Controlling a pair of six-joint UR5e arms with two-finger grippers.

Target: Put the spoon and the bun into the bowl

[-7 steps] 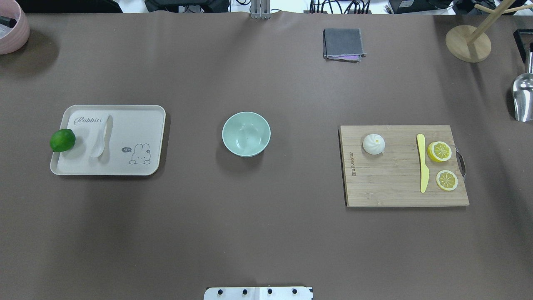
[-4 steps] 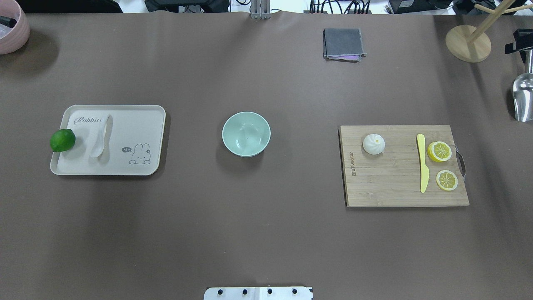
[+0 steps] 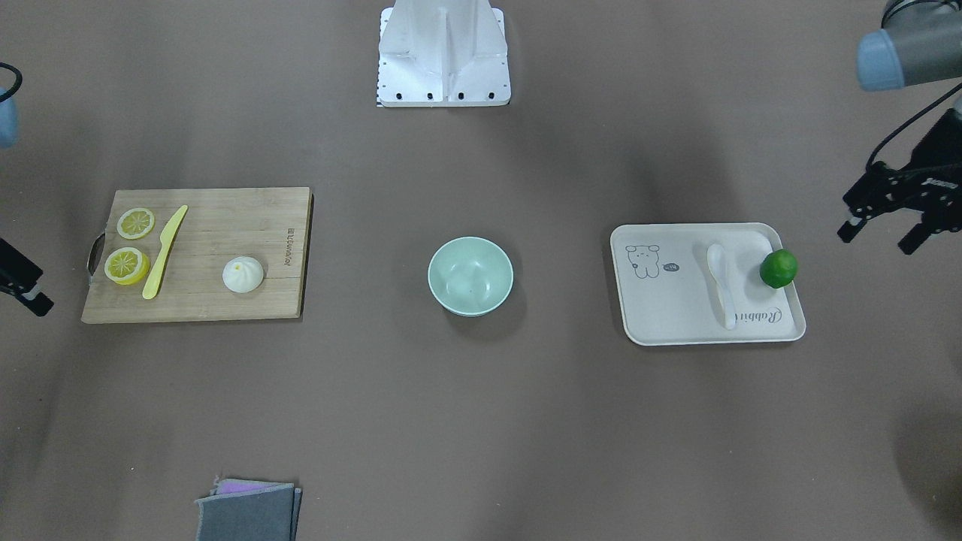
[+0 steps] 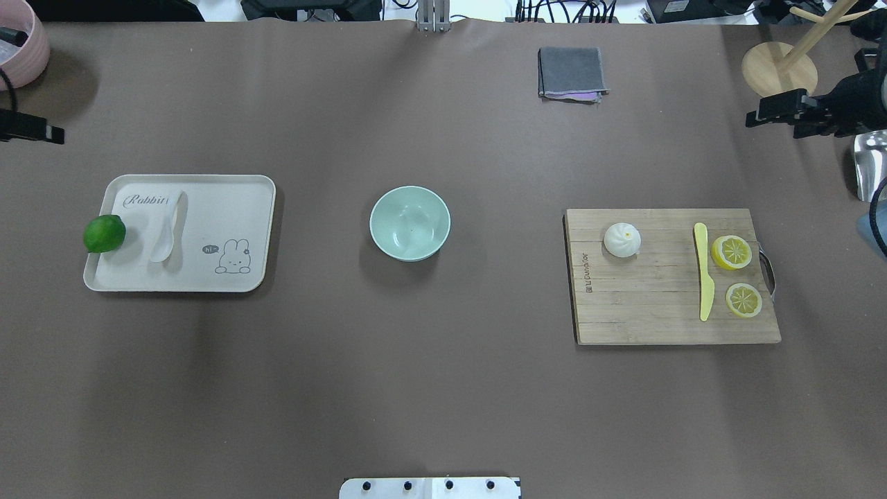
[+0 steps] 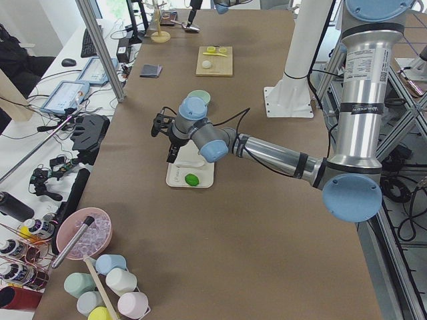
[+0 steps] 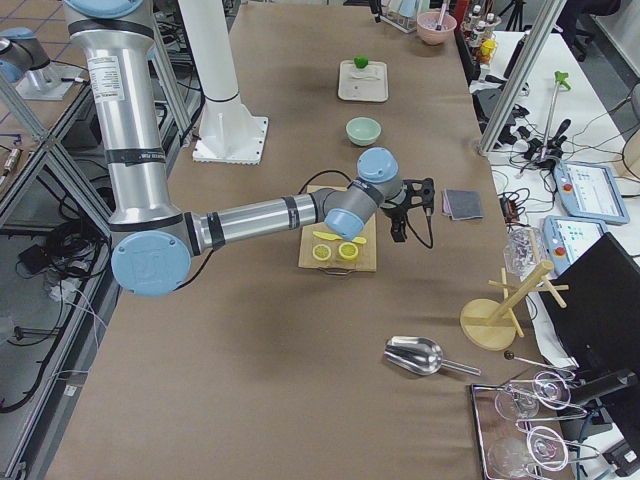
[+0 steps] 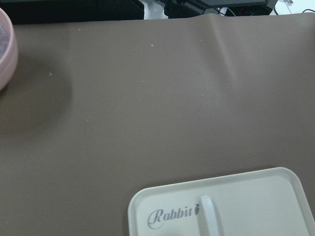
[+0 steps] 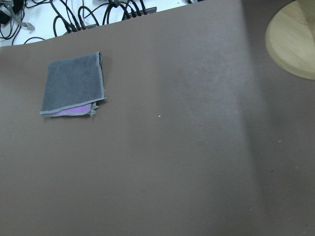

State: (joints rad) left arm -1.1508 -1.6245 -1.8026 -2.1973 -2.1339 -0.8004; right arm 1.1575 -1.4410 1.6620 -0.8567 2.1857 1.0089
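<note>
The white spoon (image 4: pixel 166 232) lies on the cream tray (image 4: pixel 229 208), next to a green lime (image 4: pixel 104 233). Its handle end shows in the left wrist view (image 7: pixel 209 216). The white bun (image 4: pixel 621 240) sits on the wooden cutting board (image 4: pixel 658 312). The mint-green bowl (image 4: pixel 409 222) stands empty at the table's middle. My left gripper (image 3: pixel 878 234) hangs open and empty beyond the tray's outer side, behind the lime. My right gripper (image 4: pixel 762 118) is open and empty, above the table past the board's far right corner.
A yellow plastic knife (image 4: pixel 703 270) and two lemon slices (image 4: pixel 734 253) lie on the board. A folded grey cloth (image 4: pixel 570 73) lies at the far edge. A wooden stand (image 4: pixel 777 71), a metal scoop (image 4: pixel 870 170) and a pink bowl (image 4: pixel 21 48) sit at the corners.
Both grippers have come into the overhead view, the right one from the right edge toward the middle, the left one at the left edge. No object has moved.
</note>
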